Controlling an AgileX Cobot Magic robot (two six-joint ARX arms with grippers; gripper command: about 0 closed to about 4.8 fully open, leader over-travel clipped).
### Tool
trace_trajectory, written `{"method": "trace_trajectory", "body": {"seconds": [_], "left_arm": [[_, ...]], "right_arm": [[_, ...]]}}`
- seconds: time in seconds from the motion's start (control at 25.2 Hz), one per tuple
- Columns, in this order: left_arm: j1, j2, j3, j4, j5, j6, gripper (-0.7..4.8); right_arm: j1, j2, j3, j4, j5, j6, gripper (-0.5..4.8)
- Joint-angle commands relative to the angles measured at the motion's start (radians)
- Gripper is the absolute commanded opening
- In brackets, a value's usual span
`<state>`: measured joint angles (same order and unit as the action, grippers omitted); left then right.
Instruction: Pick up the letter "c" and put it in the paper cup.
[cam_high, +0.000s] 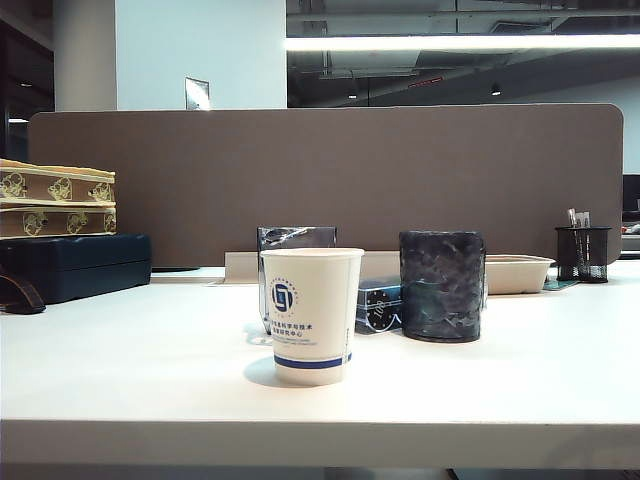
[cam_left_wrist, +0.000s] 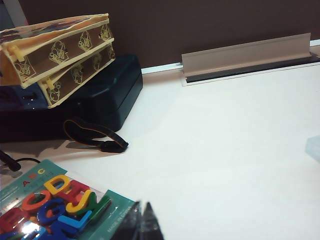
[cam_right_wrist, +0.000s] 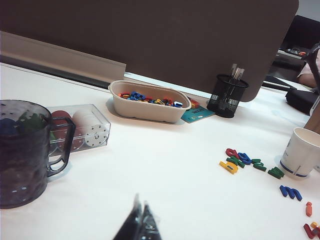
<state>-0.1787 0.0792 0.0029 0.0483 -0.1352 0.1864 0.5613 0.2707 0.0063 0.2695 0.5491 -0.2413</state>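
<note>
While both end effectors, left (cam_left_wrist: 141, 223) and right (cam_right_wrist: 140, 225), hover pinched shut and empty over the white bench (cam_high: 520, 380), the red letter "c" (cam_right_wrist: 232, 152) lies among loose letters; the paper cup (cam_high: 311, 314) waits; spread the fingers before descending

The right gripper (cam_right_wrist: 140, 225), its dark fingertips pressed together, hangs above the white desk (cam_right_wrist: 165, 165). A beige oval tray (cam_right_wrist: 149, 106) of small coloured letters sits near the desk's back edge, beside a black mesh pen holder (cam_right_wrist: 227, 96). Loose coloured letters (cam_right_wrist: 245, 161) lie near a white paper cup (cam_right_wrist: 301, 153).
</note>
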Motion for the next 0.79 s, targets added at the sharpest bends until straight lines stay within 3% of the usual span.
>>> {"method": "trace_trajectory", "body": {"seconds": [0.04, 0.36, 0.79], "left_arm": [[0.000, 0.002, 0.002, 0.001, -0.002, -0.003, -0.06], [0.000, 0.002, 0.002, -0.003, 0.000, -0.003, -0.06], [0.000, 0.001, 0.002, -0.003, 0.000, -0.003, -0.06]], "right_arm": [[0.002, -0.034, -0.005, 0.005, 0.002, 0.005, -0.08], [-0.016, -0.141, -0.005, -0.004, 0.002, 0.005, -0.08], [-0.192, -0.271, -0.005, -0.008, 0.002, 0.005, -0.08]]}}
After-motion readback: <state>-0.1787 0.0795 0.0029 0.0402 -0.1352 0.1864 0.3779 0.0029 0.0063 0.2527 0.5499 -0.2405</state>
